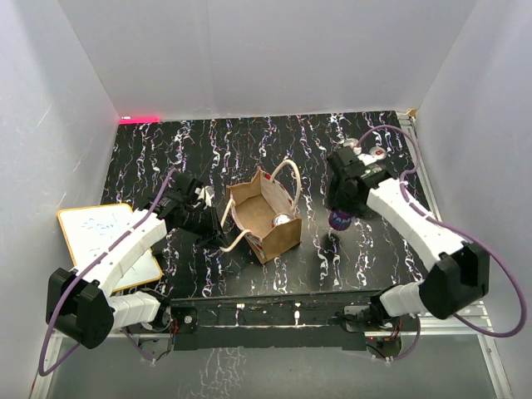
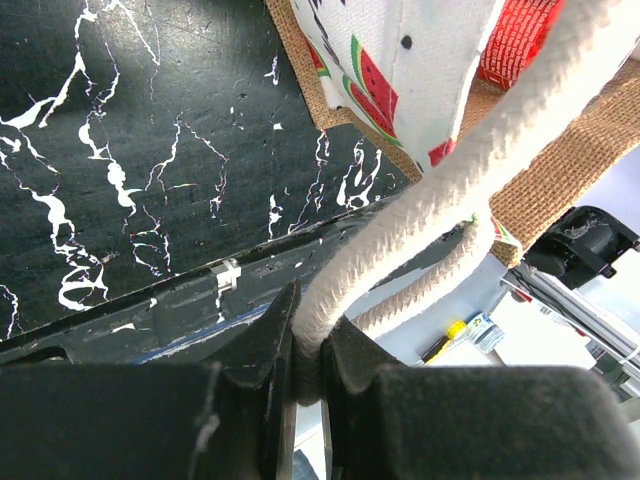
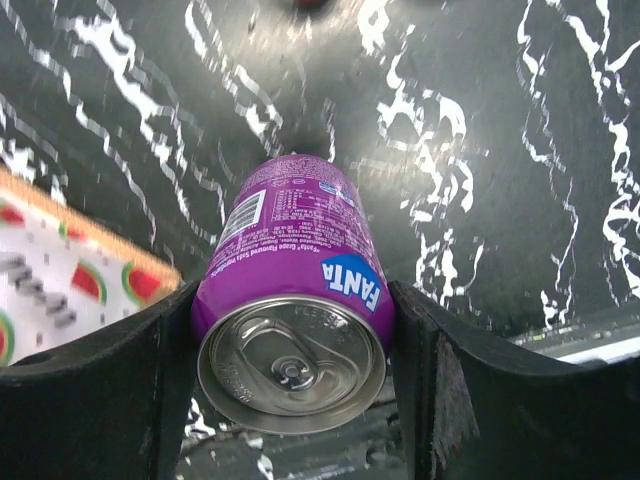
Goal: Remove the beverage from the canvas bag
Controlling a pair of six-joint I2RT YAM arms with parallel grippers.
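The canvas bag (image 1: 264, 214) stands open mid-table, tan with cream rope handles. My left gripper (image 1: 209, 223) is at its left side, shut on the near handle (image 2: 400, 215); the rope runs between the fingers (image 2: 265, 345). The bag's watermelon-print outer side and a red can (image 2: 520, 40) inside it show in the left wrist view. A silver can top (image 1: 283, 220) shows inside the bag from above. My right gripper (image 1: 341, 214) is right of the bag, outside it, shut on a purple Fanta can (image 3: 290, 290) over the black table. The bag's corner (image 3: 60, 290) is to that gripper's left.
A white board (image 1: 108, 241) lies at the left table edge under my left arm. Two small round objects (image 1: 366, 150) sit at the back right corner. White walls close in the black marbled table (image 1: 191, 150) on three sides.
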